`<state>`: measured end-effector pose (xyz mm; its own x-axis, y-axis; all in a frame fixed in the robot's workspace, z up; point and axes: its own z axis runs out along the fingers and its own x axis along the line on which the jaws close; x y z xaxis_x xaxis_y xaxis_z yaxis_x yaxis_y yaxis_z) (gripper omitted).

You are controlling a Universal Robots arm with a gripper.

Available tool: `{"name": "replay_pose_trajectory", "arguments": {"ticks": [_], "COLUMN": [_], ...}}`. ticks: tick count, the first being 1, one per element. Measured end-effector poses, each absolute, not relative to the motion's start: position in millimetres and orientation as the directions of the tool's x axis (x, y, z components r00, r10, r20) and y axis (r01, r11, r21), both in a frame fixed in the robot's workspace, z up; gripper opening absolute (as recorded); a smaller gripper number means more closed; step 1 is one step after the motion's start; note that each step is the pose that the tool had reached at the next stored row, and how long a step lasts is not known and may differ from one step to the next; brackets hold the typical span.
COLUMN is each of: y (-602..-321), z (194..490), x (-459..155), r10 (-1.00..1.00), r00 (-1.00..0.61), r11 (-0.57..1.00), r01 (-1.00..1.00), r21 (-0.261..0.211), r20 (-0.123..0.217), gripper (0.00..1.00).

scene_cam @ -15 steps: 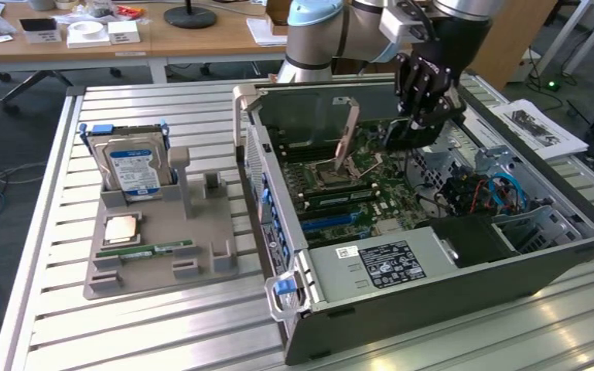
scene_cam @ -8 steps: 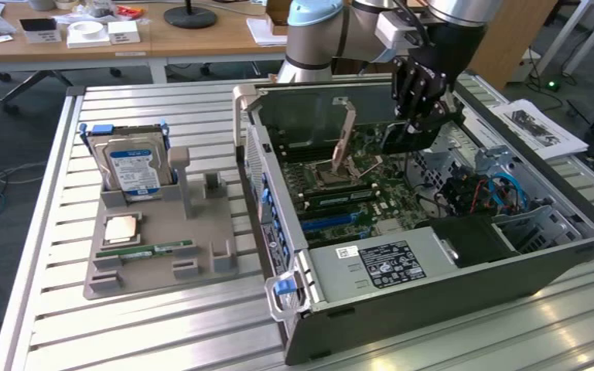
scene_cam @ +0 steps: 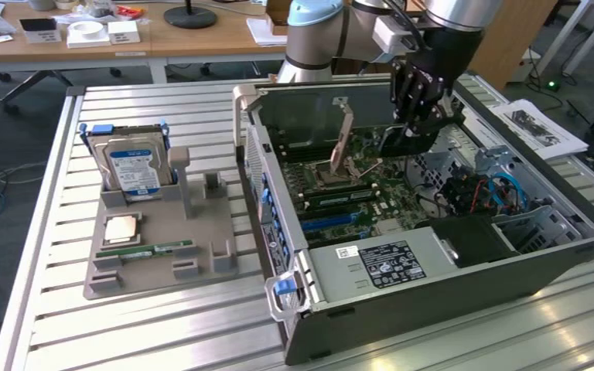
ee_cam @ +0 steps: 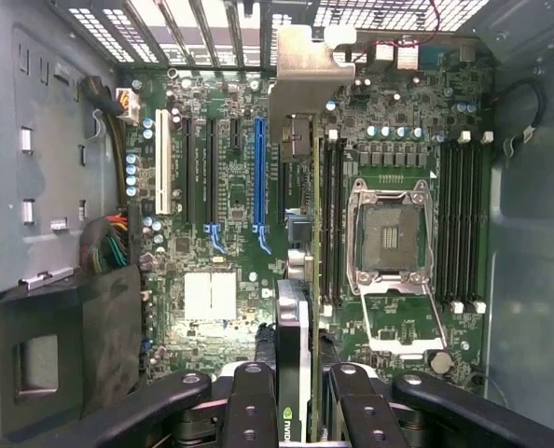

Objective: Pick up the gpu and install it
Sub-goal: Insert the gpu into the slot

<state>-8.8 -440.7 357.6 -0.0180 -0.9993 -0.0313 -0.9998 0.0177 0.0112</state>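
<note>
Inside the open PC case [scene_cam: 452, 274], pincer [scene_cam: 419, 127] clamped on the gpu [scene_cam: 402, 141], held edge-on above the motherboard [scene_cam: 354, 197]. Pickup done; card not yet seated in a slot.

On the table [scene_cam: 152, 325], a holder [scene_cam: 142, 280] sits toward the exterior view's left. A hard drive [scene_cam: 137, 170] stands upright at its rear, a chip [scene_cam: 121, 228] lies in front of that, and a memory stick [scene_cam: 158, 250] lies flat in front of the chip. The open computer case [scene_cam: 452, 286] lies just beside the holder on the exterior view's right, with the motherboard [scene_cam: 359, 197] flat inside it. Above the motherboard hangs the gripper [scene_cam: 416, 124], with the graphics card [scene_cam: 405, 145] clamped edge-on between its fingers [ee_cam: 249, 401], over the strip between a long slot [ee_cam: 259, 177] and the processor socket [ee_cam: 389, 233]. A paper sheet [scene_cam: 540, 127] lies on the table behind the case, and desks [scene_cam: 173, 39] stand behind the table.
</note>
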Motion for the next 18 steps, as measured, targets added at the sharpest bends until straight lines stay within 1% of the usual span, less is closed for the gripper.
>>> {"name": "replay_pose_trajectory", "arguments": {"ticks": [18], "y": [-450], "z": [346], "x": [-15], "r10": [-0.999], "r00": [-0.029], "r11": [0.028], "r01": [-1.000], "r21": [0.010], "r20": [-0.031], "gripper": [0.27]}}
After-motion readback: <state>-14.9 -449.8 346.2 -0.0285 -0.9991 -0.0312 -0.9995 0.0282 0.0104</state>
